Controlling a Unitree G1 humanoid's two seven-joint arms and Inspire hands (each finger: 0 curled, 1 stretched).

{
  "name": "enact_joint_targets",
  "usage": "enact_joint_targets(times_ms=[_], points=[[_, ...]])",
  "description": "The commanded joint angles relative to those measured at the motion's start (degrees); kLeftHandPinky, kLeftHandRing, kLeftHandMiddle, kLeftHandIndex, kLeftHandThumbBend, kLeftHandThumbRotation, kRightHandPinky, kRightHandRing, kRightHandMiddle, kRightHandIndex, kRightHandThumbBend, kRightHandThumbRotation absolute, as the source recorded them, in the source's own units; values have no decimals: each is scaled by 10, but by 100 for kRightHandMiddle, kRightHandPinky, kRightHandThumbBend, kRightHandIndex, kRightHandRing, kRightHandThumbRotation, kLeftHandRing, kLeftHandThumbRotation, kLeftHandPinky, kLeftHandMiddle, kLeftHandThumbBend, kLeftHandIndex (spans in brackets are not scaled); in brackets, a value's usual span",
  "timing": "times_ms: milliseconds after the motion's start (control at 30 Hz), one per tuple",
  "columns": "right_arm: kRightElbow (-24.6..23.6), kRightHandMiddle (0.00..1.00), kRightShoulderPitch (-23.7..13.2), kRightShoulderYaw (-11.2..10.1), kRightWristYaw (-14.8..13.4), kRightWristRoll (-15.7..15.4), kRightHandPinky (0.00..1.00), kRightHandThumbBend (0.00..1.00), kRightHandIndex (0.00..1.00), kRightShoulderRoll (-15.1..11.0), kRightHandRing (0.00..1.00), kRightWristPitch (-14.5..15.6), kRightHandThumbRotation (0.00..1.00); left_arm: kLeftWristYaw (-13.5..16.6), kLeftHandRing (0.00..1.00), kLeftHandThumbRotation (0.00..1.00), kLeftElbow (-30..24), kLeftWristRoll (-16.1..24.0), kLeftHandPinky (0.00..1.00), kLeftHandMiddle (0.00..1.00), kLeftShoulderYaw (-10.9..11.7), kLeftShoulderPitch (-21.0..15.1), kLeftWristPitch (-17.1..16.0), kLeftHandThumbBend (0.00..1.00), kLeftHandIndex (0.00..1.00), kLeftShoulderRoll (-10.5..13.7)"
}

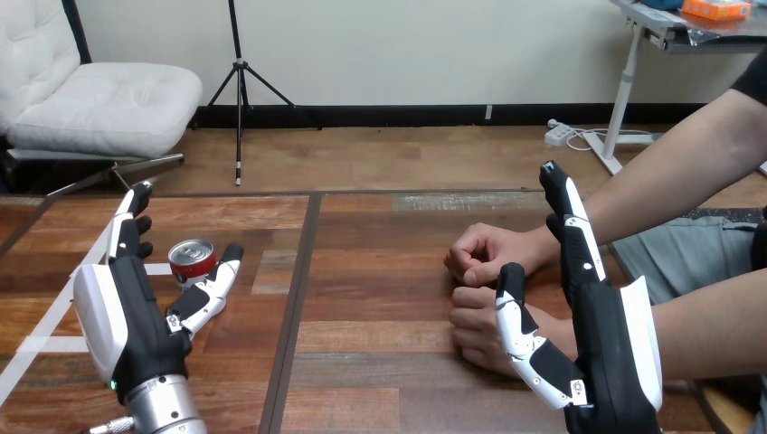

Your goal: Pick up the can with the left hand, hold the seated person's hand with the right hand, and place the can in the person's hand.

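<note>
One upright can [192,259] stands between my left hand's [127,312] spread thumb and fingers; my right hand [604,316], fingers straight, flanks the person's fists [484,256].

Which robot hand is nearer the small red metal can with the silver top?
Left. The open left hand brackets the red can on both sides. The right hand is far across the wooden table, beside the person's closed hands.

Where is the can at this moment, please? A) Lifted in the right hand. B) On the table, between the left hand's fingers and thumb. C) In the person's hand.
B: the can stands upright on the table, between the fingers and thumb of the open left hand.
</note>
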Motion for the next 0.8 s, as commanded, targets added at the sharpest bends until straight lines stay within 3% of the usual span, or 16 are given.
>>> enact_joint_targets(times_ms=[0,767], points=[[-3,98,-26,-5,1,5,100,0,97,10,99,-9,0,-4,83,0,16,-2,76,86,0,-52,1,72,85,15],[-3,98,-26,-6,7,7,100,0,97,7,100,-9,0,-9,83,0,61,-5,73,86,-3,-88,16,74,85,27]])
